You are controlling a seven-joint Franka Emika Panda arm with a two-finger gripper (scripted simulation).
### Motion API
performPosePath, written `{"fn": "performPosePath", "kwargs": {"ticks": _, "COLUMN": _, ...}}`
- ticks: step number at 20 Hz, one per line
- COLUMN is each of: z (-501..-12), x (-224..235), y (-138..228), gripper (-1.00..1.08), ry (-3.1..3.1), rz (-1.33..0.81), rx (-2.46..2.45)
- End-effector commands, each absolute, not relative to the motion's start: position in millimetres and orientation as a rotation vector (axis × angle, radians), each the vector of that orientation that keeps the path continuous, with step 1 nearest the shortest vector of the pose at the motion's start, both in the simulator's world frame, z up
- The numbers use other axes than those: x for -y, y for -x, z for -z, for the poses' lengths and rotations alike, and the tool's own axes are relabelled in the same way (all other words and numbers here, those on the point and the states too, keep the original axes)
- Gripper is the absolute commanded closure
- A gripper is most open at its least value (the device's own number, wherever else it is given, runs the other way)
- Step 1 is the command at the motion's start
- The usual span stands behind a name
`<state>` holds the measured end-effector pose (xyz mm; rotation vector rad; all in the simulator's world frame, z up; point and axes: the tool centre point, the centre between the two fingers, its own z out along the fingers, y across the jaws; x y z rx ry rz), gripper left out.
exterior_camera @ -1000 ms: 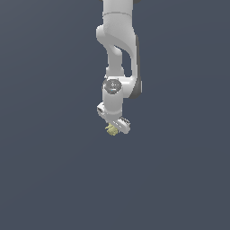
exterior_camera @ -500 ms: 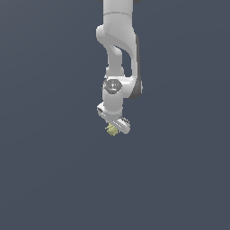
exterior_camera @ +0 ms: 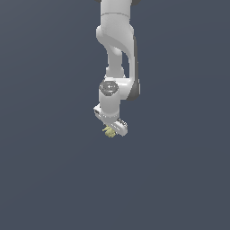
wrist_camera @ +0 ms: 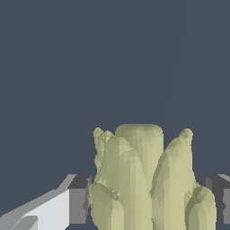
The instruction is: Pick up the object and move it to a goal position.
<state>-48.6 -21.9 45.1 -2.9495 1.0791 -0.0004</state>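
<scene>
The object (exterior_camera: 108, 132) is a tiny pale yellow-green lumpy, ridged thing. In the exterior view it sits at the tip of my white gripper (exterior_camera: 110, 131), which hangs from the arm in mid-frame. In the wrist view the object (wrist_camera: 143, 179) fills the space between my two fingers (wrist_camera: 76, 200), which press against its sides. My gripper (wrist_camera: 148, 202) is shut on the object. The exterior view shows only a small part of the object below the hand.
A plain dark grey-blue background surrounds the arm (exterior_camera: 117, 54) in both views. No other objects, edges or goal marker show.
</scene>
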Motion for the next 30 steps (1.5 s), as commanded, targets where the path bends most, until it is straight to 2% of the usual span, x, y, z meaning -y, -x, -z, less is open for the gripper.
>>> {"fn": "performPosePath", "kwargs": {"ticks": 1, "z": -46.8, "x": 30.9, "y": 40.5, "gripper": 1.08, "ry": 2.949, "rz": 0.001, "rx": -1.080}}
{"fn": "performPosePath", "kwargs": {"ticks": 21, "z": -64.4, "x": 131.7, "y": -58.6, "gripper": 1.08, "ry": 2.950, "rz": 0.001, "rx": -1.080}}
{"fn": "performPosePath", "kwargs": {"ticks": 30, "z": -69.1, "x": 160.9, "y": -89.3, "gripper": 1.08, "ry": 2.950, "rz": 0.000, "rx": -1.081}}
